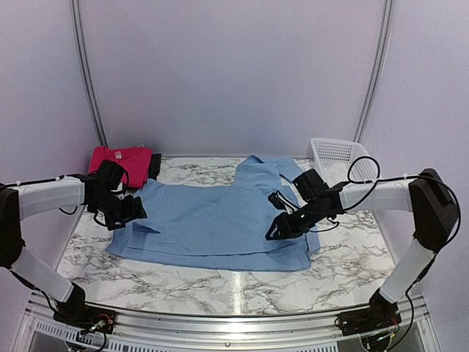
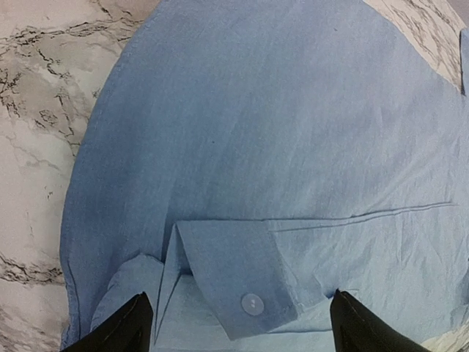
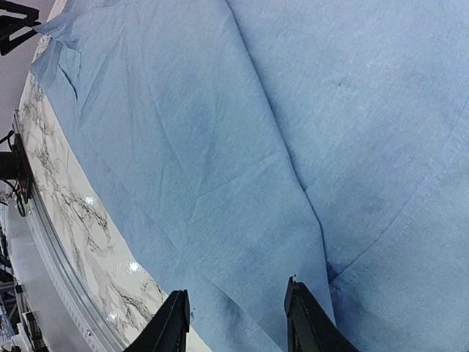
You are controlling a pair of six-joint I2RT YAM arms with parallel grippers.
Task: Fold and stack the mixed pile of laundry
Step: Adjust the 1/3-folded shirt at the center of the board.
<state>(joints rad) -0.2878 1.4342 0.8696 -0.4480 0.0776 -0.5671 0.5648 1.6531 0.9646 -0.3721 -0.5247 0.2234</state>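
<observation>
While both arms hang over the marble table (image 1: 183,282), we note the light blue shirt (image 1: 212,220) spread flat across its middle, collar end toward the right.

Only the top view shows the rest of the laundry. A folded pink-red T-shirt (image 1: 121,158) lies at the far left, with a dark piece (image 1: 154,165) touching its right edge. A white basket (image 1: 333,154) sits at the far right, apart from the shirt.

The left gripper (image 1: 128,211) is over the shirt's left edge, and the right gripper (image 1: 275,233) is low over its right side.

The left wrist view adds detail: the jaws stand wide apart and grasp nothing, just above a folded-in cuff (image 2: 234,275) with one white button (image 2: 252,303).

In the right wrist view the fingers (image 3: 176,323) are partly apart over the cloth, with a crease running to one of them. No fabric is pinched.
</observation>
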